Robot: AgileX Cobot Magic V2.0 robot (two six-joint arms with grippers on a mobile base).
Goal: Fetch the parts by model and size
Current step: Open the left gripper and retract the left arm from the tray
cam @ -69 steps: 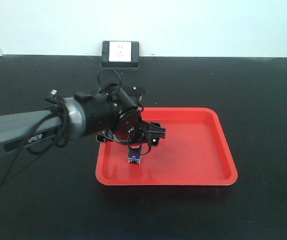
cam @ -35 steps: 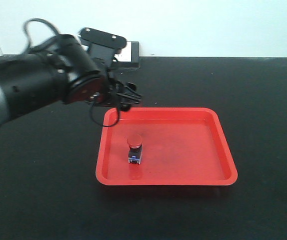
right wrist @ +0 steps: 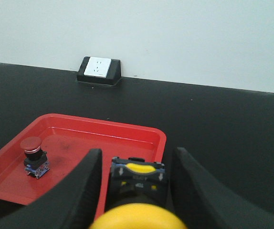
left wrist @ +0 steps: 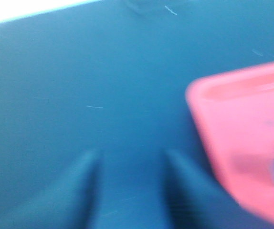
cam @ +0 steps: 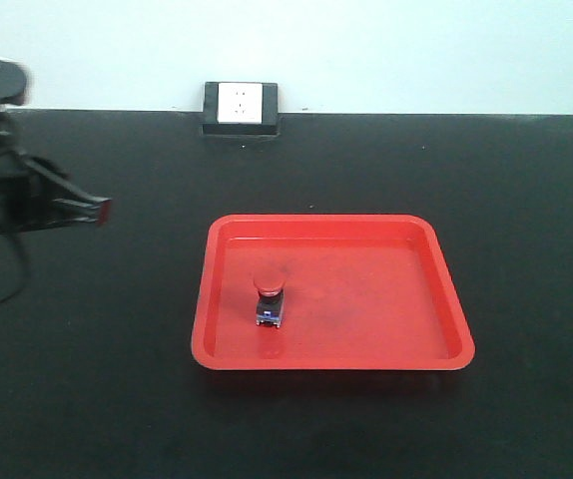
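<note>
A red-capped push button (cam: 269, 297) stands upright in the left half of a red tray (cam: 446, 299). It also shows in the right wrist view as the red button (right wrist: 33, 155) on the tray (right wrist: 103, 125). My left gripper (cam: 92, 208) hangs at the far left, well away from the tray. In its blurred wrist view the left gripper (left wrist: 131, 157) is open and empty over the black table, with the tray (left wrist: 232, 109) to its right. My right gripper (right wrist: 137, 155) holds the yellow-capped push button (right wrist: 138, 179), cap toward the camera, with the tray ahead and below.
A black wall-socket box (cam: 240, 108) with a white face sits at the table's back edge against the white wall, and it shows as the socket box (right wrist: 98, 70) in the right wrist view. The table top is black all round the tray.
My left arm has let go of the red button in the tray, risen, and swung far to the left. The red button stays standing where it was put.
</note>
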